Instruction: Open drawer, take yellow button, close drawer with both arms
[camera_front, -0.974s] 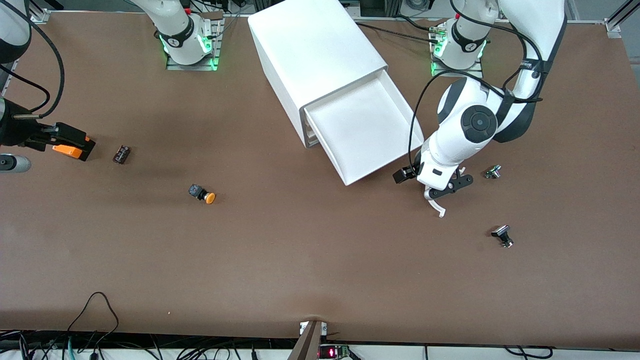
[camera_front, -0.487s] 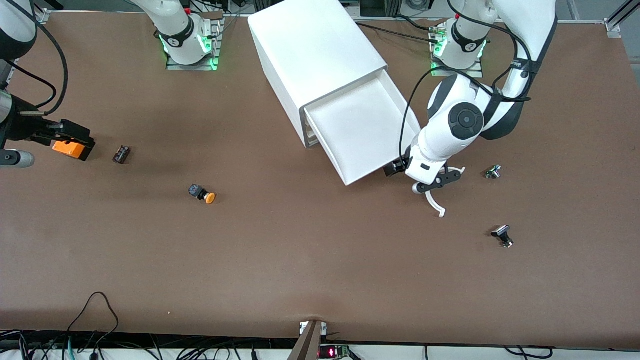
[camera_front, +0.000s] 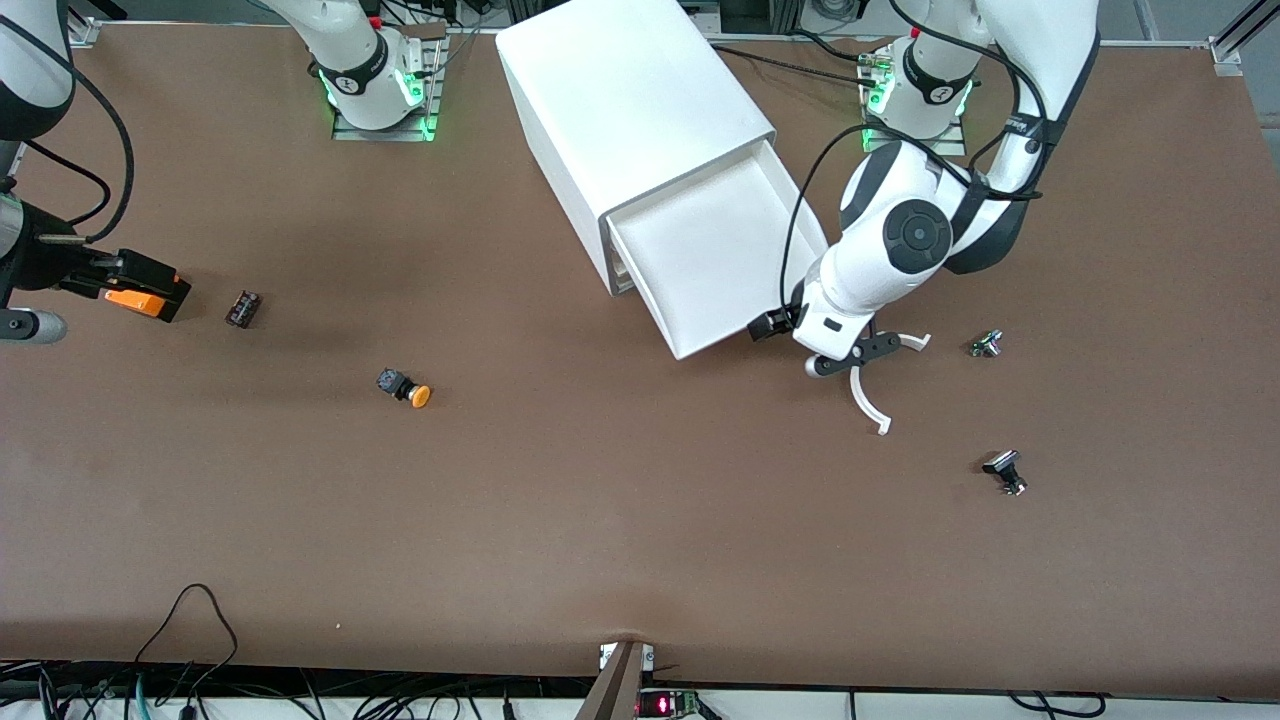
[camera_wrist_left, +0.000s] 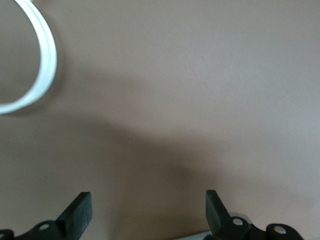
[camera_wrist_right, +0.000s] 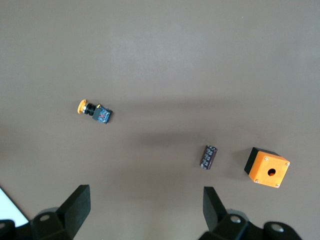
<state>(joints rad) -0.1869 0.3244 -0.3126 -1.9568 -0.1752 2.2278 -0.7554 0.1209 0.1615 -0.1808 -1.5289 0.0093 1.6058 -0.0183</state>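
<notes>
The drawer (camera_front: 712, 262) stands pulled out of the white cabinet (camera_front: 630, 110) at upper centre of the front view, its tray bare. The left pincer (camera_front: 850, 352) hangs low over the table (camera_front: 640, 540) by the drawer's front corner, fingers spread wide and holding nothing, near a curved white strip (camera_front: 868, 400). The right pincer (camera_wrist_right: 145, 210), likewise wide open and empty, hovers above the orange box (camera_wrist_right: 267, 167) at the frame's left edge. The button (camera_front: 404, 387) lies on the table, left of centre.

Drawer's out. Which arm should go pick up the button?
Probably right: the open right gripper has the button in its wrist view, toward its end of the table. The left gripper is by the drawer.
</notes>
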